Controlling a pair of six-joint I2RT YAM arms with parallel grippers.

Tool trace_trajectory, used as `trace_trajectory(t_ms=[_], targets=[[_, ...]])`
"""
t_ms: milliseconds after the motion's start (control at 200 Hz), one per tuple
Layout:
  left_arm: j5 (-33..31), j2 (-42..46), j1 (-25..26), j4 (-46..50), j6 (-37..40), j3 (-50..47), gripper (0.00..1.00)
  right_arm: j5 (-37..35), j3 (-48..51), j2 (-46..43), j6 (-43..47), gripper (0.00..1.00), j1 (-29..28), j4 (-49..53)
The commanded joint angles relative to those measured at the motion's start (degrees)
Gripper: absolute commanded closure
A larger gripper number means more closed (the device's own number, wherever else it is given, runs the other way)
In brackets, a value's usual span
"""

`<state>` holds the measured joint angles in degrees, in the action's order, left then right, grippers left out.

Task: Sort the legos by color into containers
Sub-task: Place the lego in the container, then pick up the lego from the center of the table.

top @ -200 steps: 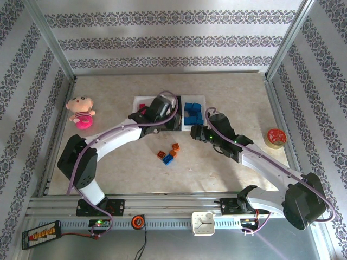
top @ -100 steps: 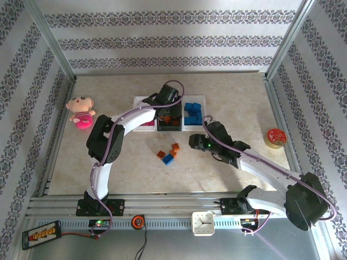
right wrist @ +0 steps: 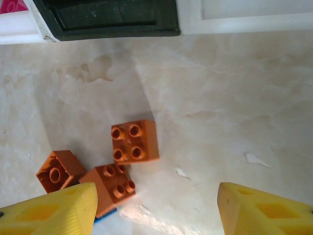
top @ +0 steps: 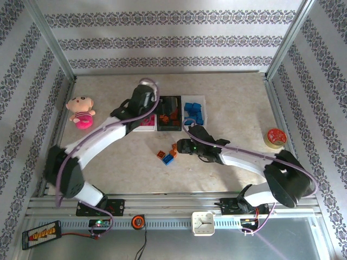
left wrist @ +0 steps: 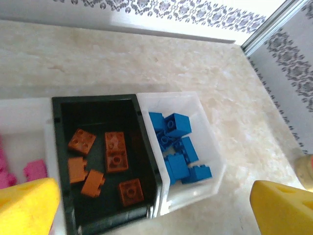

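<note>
Looking down from overhead, three small rectangular open-top plastic containers [top: 169, 129] sit in a row at the centre of the frame. The white one on the left holds magenta-pink legos [top: 146, 123], the black one in the middle holds orange-brown ones, and the white one on the right holds blue legos [top: 193, 112]. Just below them, a few loose legos [top: 168, 155], orange and blue, lie bunched on the beige marbled worktop [top: 233, 97]. The left gripper [top: 146, 104] hangs over the left end of the row, and the right gripper [top: 181, 146] is just beside the bunch. A pink plush doll [top: 81, 111] lies at the left and a round red tin [top: 275, 137] at the right. Striped patterned wallpaper [top: 173, 40] closes the back and sides.

The left wrist camera makes the contents plainer. Six orange-brown studded bricks [left wrist: 117, 160] lie flat on the black floor, with the blue ones heaped to their right. The left gripper's yellow fingers [left wrist: 27, 208] sit in the bottom corners, spread wide, with nothing between them.

The right wrist camera brings the bunch close. There is one square four-stud orange brick [right wrist: 134, 141], and two more orange bricks touch at lower left over a sliver of blue. The right gripper is spread too, and empty. The bins' near walls run along the top edge.
</note>
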<state>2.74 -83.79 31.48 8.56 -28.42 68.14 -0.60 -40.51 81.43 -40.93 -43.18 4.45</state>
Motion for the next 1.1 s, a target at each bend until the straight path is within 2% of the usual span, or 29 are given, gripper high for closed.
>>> trace_trajectory(t_ms=[0,225,385,685,775,934,1094], targets=[[-1.7,8.0,-0.3,-3.2,-3.5,-10.8,0.00,-1.8,-3.2,4.0,-1.8,0.35,-1.3,-3.0],[-6.7,28.5,-0.4,-0.7,-6.7,-28.5,0.00,-2.3,-8.9,12.7,-1.8,0.36,-2.2,-3.1],[-7.3,36.7,-0.4,2.1,-8.7,-34.4,0.00,-3.5,-12.8,17.7,-2.1,0.39,-2.8,1.8],[-7.0,39.7,-0.3,5.3,-9.5,-37.6,0.00,-4.2,-14.9,21.3,-1.0,0.43,-3.4,6.8],[-6.9,39.8,-0.4,5.8,-9.5,-38.0,0.00,-5.1,-14.2,21.1,-0.7,0.50,-3.5,8.3],[-7.4,40.6,-0.4,6.2,-9.7,-38.9,0.00,-6.6,-10.6,17.5,-0.6,0.68,-2.3,8.6],[-7.7,41.1,-0.4,7.0,-9.8,-39.8,0.00,-7.7,-6.7,10.4,0.6,0.75,0.1,9.4]])
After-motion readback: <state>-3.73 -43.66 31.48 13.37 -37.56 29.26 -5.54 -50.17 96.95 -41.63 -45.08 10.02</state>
